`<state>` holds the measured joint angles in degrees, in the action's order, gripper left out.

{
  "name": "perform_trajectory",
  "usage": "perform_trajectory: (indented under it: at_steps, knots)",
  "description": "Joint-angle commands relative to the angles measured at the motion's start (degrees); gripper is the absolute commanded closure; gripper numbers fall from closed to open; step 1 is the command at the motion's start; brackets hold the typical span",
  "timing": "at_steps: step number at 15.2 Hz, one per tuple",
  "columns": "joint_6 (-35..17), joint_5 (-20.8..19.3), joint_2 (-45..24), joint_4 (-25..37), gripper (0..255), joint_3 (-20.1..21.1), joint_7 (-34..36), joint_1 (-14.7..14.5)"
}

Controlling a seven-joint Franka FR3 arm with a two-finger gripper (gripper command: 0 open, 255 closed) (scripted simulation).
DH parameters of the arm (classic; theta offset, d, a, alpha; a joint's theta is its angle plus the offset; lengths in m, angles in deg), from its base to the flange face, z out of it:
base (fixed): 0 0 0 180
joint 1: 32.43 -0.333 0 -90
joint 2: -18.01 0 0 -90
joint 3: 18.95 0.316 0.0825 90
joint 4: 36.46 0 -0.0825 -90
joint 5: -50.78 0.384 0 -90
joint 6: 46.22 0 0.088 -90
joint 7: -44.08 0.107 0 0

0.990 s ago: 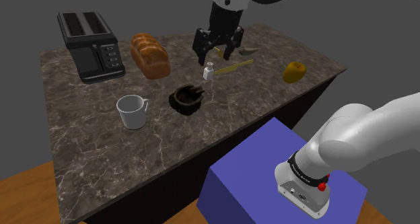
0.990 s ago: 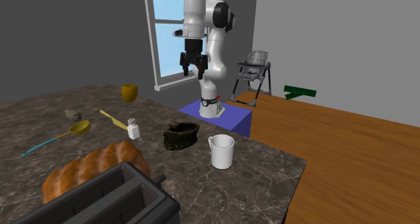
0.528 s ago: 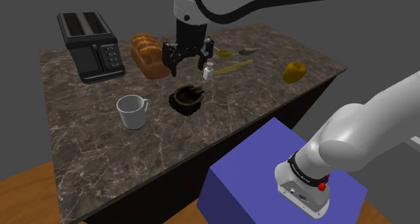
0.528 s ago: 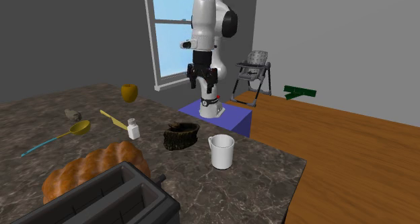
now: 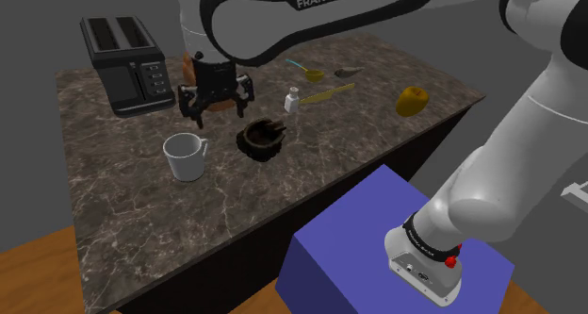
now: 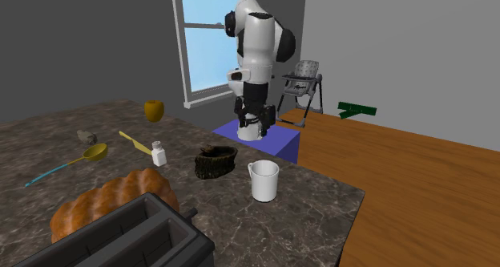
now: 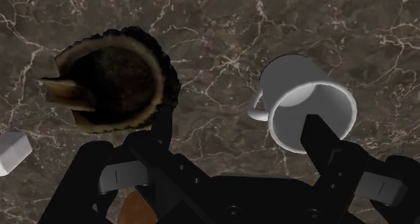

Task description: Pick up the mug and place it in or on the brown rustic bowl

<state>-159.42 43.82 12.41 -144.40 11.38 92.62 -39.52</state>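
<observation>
A plain white mug (image 5: 186, 157) (image 6: 264, 180) stands upright on the dark marble counter (image 5: 311, 161), its handle toward the bowl. The brown rough-edged bowl (image 5: 261, 138) (image 6: 215, 161) sits close beside it, with a stub of wood inside. My black gripper (image 5: 215, 107) (image 6: 255, 123) hangs open in the air above the counter, over the stretch between mug and bowl, holding nothing. In the wrist view the mug (image 7: 306, 105) lies under one finger (image 7: 322, 139) and the bowl (image 7: 114, 81) beyond the other; the gripper (image 7: 242, 136) stands wide apart.
A black toaster (image 5: 127, 62) and a bread loaf (image 6: 112, 197) stand at the counter's far left in the shoulder view. A small white shaker (image 5: 293, 99), a yellow spoon (image 6: 88, 155) and a yellow fruit (image 5: 412, 100) lie farther off. The blue stand (image 5: 377, 246) is below.
The arm has swung from the counter's far side toward the shoulder view's left and come lower, ending above the mug and bowl. The gripper stayed open. Nothing on the counter moved.
</observation>
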Motion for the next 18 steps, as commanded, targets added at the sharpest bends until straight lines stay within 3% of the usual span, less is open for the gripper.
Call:
perform_trajectory:
  at_steps: [1,10,18]
  knots:
    - [0.4,-2.9,-5.2,4.2,0,0.7,3.2,-1.7]
    - [5.6,-12.9,-28.1,27.5,0,-1.3,11.4,-12.6]
    - [1.0,-14.2,-30.5,25.1,0,-2.2,12.3,-12.8]
